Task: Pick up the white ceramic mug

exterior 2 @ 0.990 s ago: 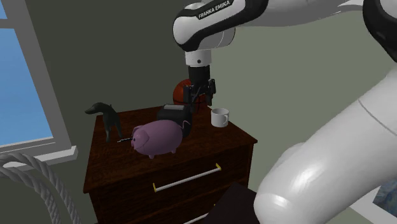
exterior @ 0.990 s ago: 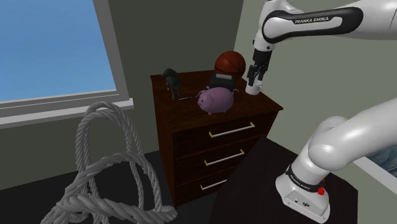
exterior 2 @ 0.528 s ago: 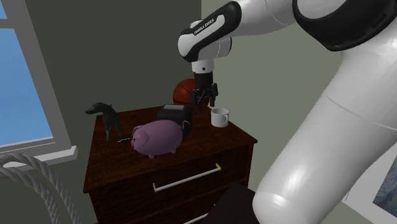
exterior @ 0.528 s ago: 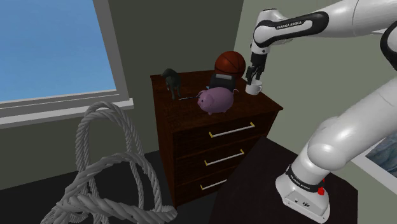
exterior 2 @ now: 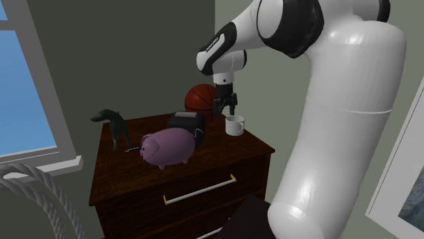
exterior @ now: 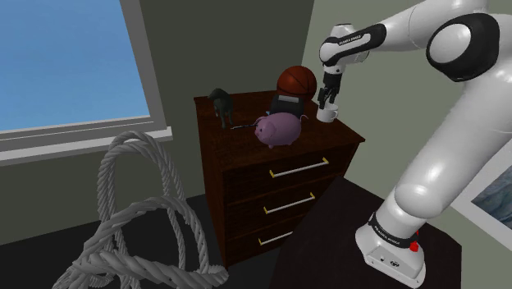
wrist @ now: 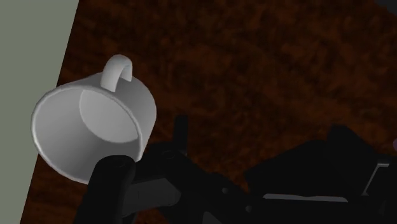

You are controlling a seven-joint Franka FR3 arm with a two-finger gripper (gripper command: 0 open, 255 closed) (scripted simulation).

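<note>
- The gripper (exterior 2: 226,107) hangs just above the mug (exterior 2: 234,125), pointing down. Its fingers stand apart and hold nothing.
- In the wrist view one finger (wrist: 113,191) crosses the mug's rim; I cannot tell if they touch.
- The white mug stands upright on the dresser (exterior 2: 231,148), at the top's edge beside the grey wall.
- A ball (exterior 2: 202,96) sits near it at the back edge.
- A black box (exterior 2: 185,121) and a pink pig (exterior 2: 166,147) are in the middle.

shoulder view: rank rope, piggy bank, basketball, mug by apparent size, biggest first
1. rope: largest by far, though it is also nearest the camera.
2. pink piggy bank and basketball: look alike, and the ball is partly hidden, so not ranked.
3. white mug: smallest.
</note>
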